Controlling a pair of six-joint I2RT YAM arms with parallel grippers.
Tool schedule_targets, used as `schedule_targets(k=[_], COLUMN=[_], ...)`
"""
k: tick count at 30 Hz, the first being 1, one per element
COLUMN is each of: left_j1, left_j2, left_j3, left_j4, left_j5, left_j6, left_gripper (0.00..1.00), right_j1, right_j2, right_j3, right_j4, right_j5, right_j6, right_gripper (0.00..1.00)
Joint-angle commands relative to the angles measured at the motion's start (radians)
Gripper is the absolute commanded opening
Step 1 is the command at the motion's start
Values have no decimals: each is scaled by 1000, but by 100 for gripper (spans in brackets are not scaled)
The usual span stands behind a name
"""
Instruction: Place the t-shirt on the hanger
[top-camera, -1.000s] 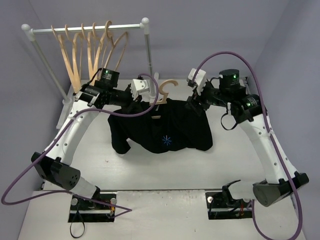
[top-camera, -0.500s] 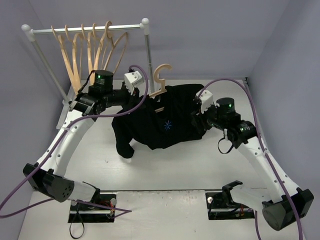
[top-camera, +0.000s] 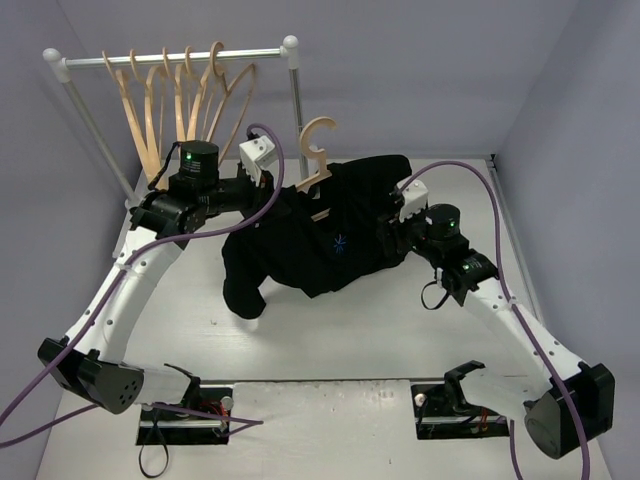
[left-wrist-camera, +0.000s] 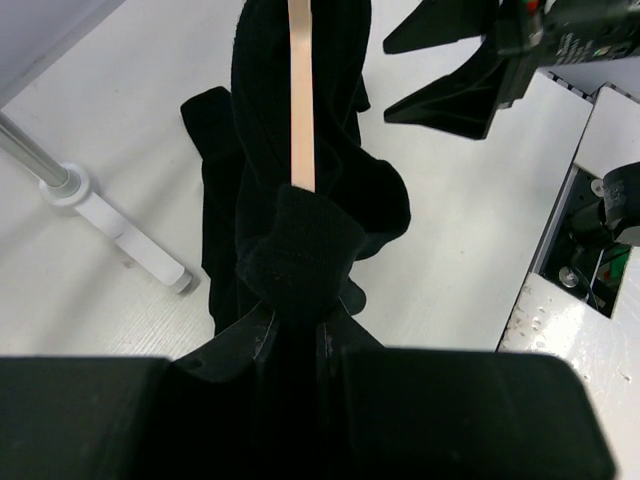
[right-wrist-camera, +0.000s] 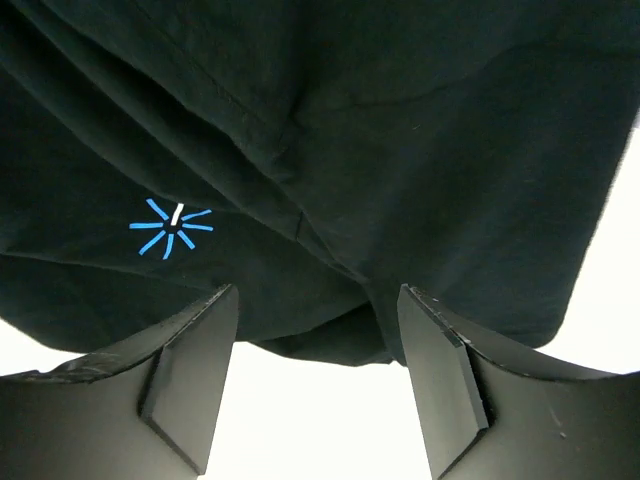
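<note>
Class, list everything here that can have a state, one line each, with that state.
t-shirt, draped on the hanger, held up.
hanger, inside the t-shirt, hook poking out.
left gripper, shut on the t-shirt.
right gripper, open, holding nothing.
spare hangers, hanging on the rail.

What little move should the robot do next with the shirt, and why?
Probably close the right gripper on the shirt hem. Its jaws stand open with the hem just between them. The left gripper clamps bunched shirt at one end of the hanger, and the cloth hangs lopsided, so it likely needs a pull.
</note>
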Motion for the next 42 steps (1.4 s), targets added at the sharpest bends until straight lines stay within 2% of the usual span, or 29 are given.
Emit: schedule_targets(k=[1, 9, 19, 24, 31, 36, 42], left_j1=[2, 2, -1, 0, 0, 1, 3], left_j2=[-50, -61, -76, -75, -89, -95, -107], left_j3=[35, 29, 23, 26, 19, 12, -3], left_j4=[141, 151, 158, 158, 158, 132, 57], left_j5=[30, 40, 63, 71, 74, 57, 37], left_j6=[-32, -82, -103, -111, -115, -96, 26], left_gripper=[0, 0, 0, 0, 0, 0, 0], right_j1=[13, 12, 13, 12, 10, 10, -3], right_j2=[12, 75, 137, 149, 139, 89, 13], right_j3=[-24, -25, -14, -3, 11, 26, 128], right_j4=[167, 225, 290, 297, 309, 303, 218], right_j5=[79, 90, 154, 182, 252, 258, 328], right_j6=[9, 5, 4, -6, -29, -42, -124], right_gripper=[63, 61, 53, 42, 2, 0, 0])
